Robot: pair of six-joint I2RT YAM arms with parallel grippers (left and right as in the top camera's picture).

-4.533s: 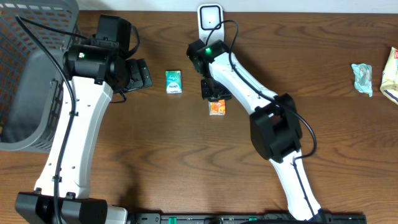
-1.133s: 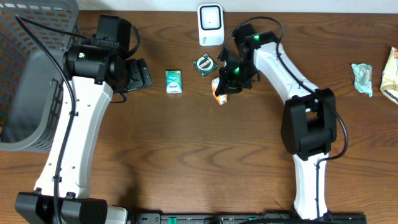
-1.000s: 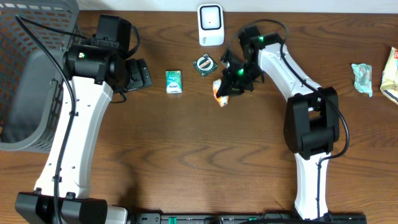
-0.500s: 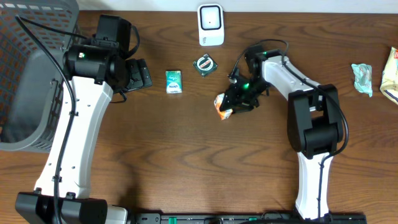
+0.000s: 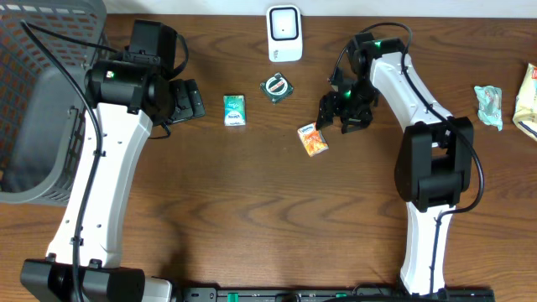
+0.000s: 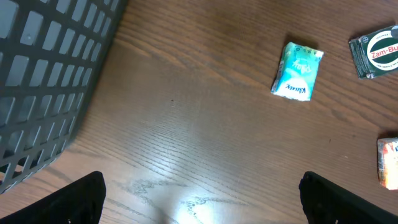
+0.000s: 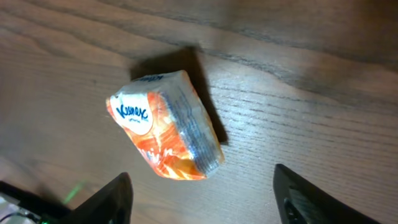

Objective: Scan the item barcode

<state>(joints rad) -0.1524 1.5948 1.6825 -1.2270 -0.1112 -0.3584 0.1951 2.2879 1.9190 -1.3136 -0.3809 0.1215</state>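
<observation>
- From overhead, we see the right gripper [image 5: 340, 120] over the wooden table [image 5: 252, 226], its jaws spread and holding nothing.
- The orange tissue pack [image 5: 313, 139] lies on the wood just beside that gripper, to its lower left in the picture, and clear of both fingers.
- The scanner [image 5: 284, 33] stands at the table's far edge, well apart from the pack. A dark green packet [image 5: 275, 87] lies between the two.
- A teal tissue pack [image 5: 235, 110] lies left of the green packet. The left gripper [image 5: 186, 101] sits near it, next to the grey basket [image 5: 33, 101].
- Two more wrapped items [image 5: 488, 106] rest at the table's right edge.
- In the left wrist view, we see the left gripper [image 6: 211, 199] with its fingertips far apart at the bottom corners and bare wood between them.
- Ahead of it are the teal tissue pack [image 6: 297, 70], the dark green packet [image 6: 376, 51] and, cut by the frame edge, the orange tissue pack [image 6: 388, 163]. The basket [image 6: 50, 74] fills the left side.
- In the right wrist view, the right gripper [image 7: 208, 202] stands wide open.
- The orange tissue pack [image 7: 165, 124] lies on the table ahead of the fingertips, touched by neither, with its white Kleenex label facing the camera.
</observation>
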